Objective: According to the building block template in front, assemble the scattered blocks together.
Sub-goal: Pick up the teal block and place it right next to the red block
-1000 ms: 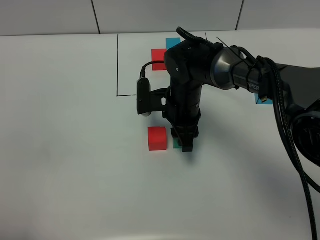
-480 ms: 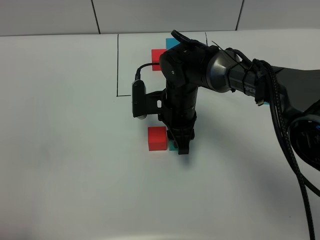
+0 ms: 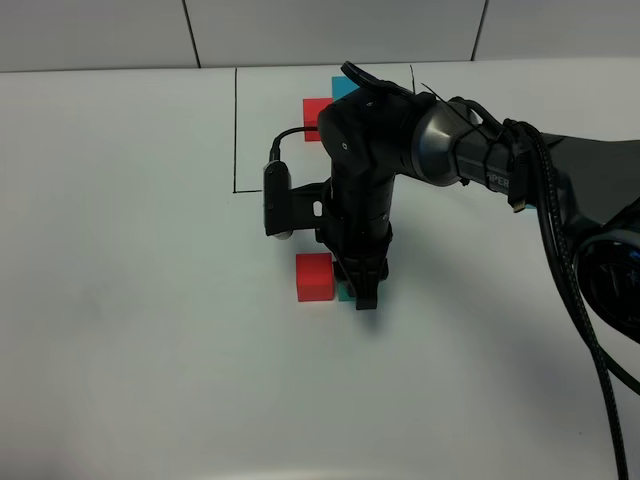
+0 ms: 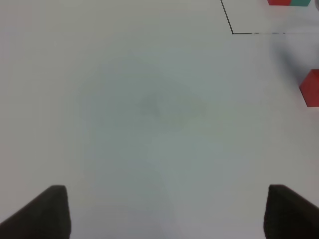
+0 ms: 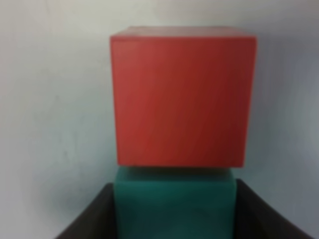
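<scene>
Right wrist view: our right fingers (image 5: pixel 92 214) grip the green cube (image 5: pixel 174 201), just short of the red cube (image 5: pixel 182 97) mid-table (image 3: pixel 120 300), far from every edge. Our left fingers (image 4: pixel 45 211) stand open. Next, we think, comes closing the gap, then a gentle release.

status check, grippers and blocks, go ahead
Left gripper open, empty. Right gripper shut on green cube, close to red cube. No obstruction seen.

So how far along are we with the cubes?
Under way: the green cube is nearly against the red cube. In hand: the right gripper is shut on the green one. Remaining: closing the gap, letting go and adding the blue cube, which I can't make out here, to match the template.
</scene>
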